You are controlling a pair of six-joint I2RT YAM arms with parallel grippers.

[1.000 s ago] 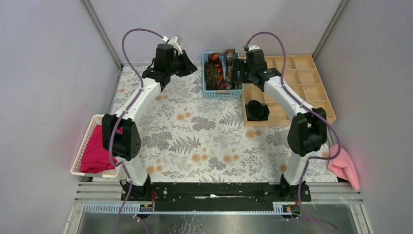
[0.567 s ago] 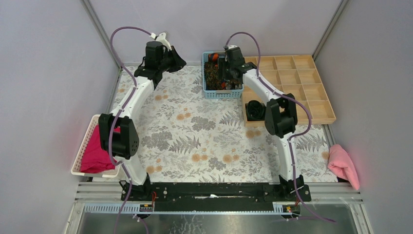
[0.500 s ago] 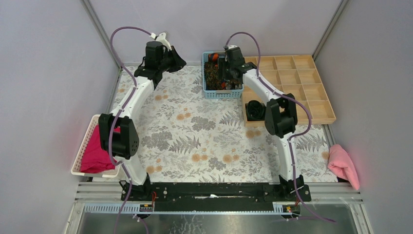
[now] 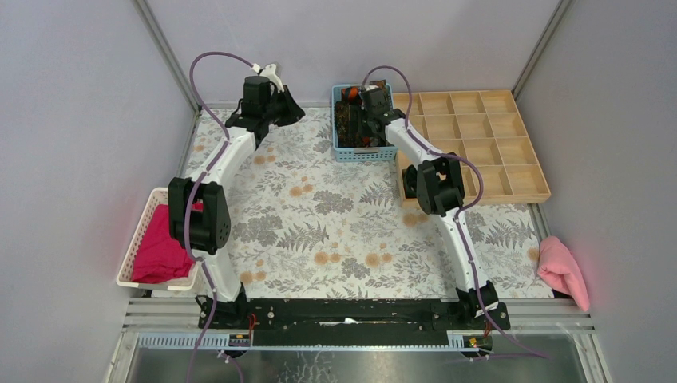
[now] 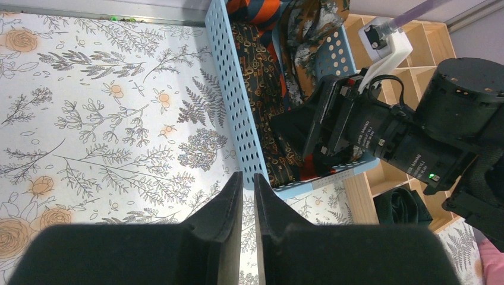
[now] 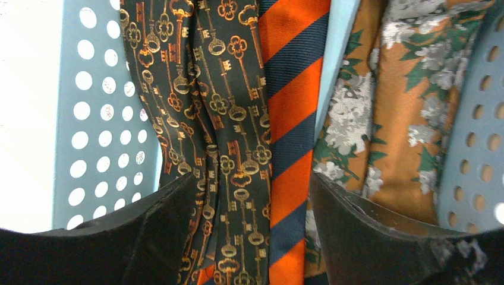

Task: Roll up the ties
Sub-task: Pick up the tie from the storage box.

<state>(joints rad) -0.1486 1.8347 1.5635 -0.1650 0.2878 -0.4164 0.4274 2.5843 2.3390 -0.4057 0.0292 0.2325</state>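
Several ties lie in the blue basket at the back of the table. In the right wrist view I see a dark key-patterned tie, an orange-and-dark striped tie and an orange floral one. My right gripper is down inside the basket, open, its fingers standing either side of the key-patterned and striped ties. My left gripper hovers over the cloth left of the basket, jaws nearly together with nothing between them. A dark coil sits in a tray compartment.
A wooden compartment tray lies right of the basket. At the left edge stands a white basket with a magenta cloth. A pink cloth lies at the right edge. A floral tablecloth covers the table.
My right arm has swung left from the wooden tray to the blue basket, and its gripper has gone down among the ties. My left gripper has drawn back a little to the left.
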